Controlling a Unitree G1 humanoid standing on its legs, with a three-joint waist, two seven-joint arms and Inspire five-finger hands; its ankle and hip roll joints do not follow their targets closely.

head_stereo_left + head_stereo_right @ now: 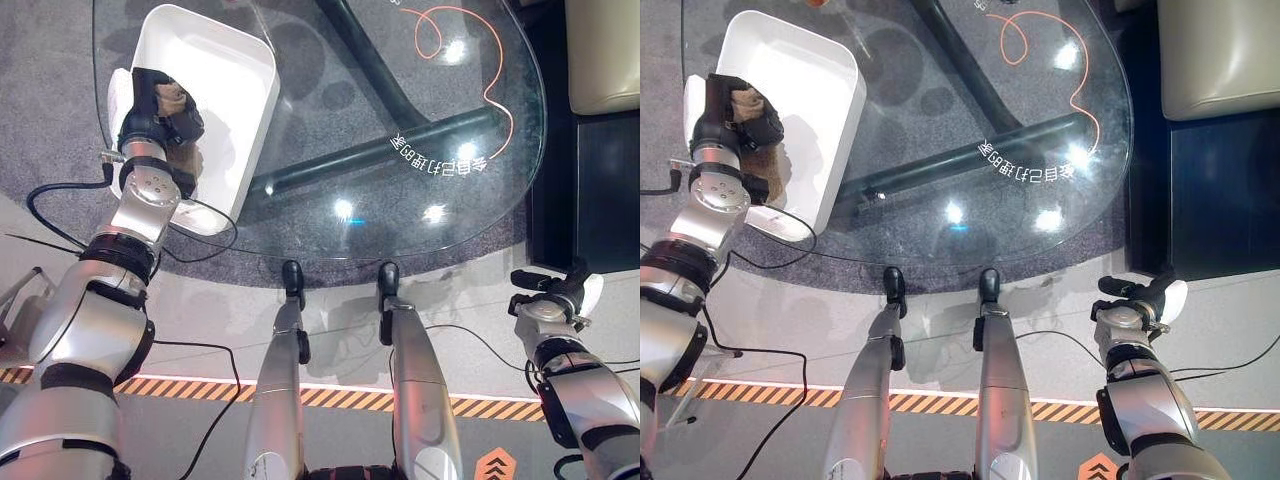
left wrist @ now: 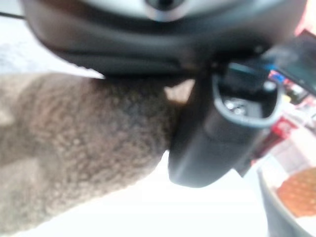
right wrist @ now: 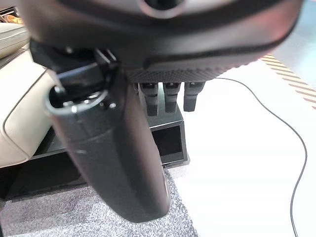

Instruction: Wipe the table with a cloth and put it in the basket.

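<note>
A white rectangular basket (image 1: 243, 62) stands on the left part of the round glass table (image 1: 400, 200). My left hand (image 1: 150, 105) hovers over the basket's near-left side, fingers curled round a fuzzy brown cloth (image 1: 172, 98). Part of the cloth hangs down inside the basket (image 1: 765, 168). In the left wrist view the cloth (image 2: 74, 153) bulges under the palm beside the thumb (image 2: 212, 138). My right hand (image 1: 555, 285) rests low at the right, off the table's near edge, with relaxed fingers (image 3: 168, 96) and nothing in it.
An orange printed line curls across the far right of the glass. A beige seat (image 1: 603, 50) and a dark low shelf (image 1: 600, 190) stand right of the table. A striped hazard line (image 1: 330, 397) crosses the floor near me.
</note>
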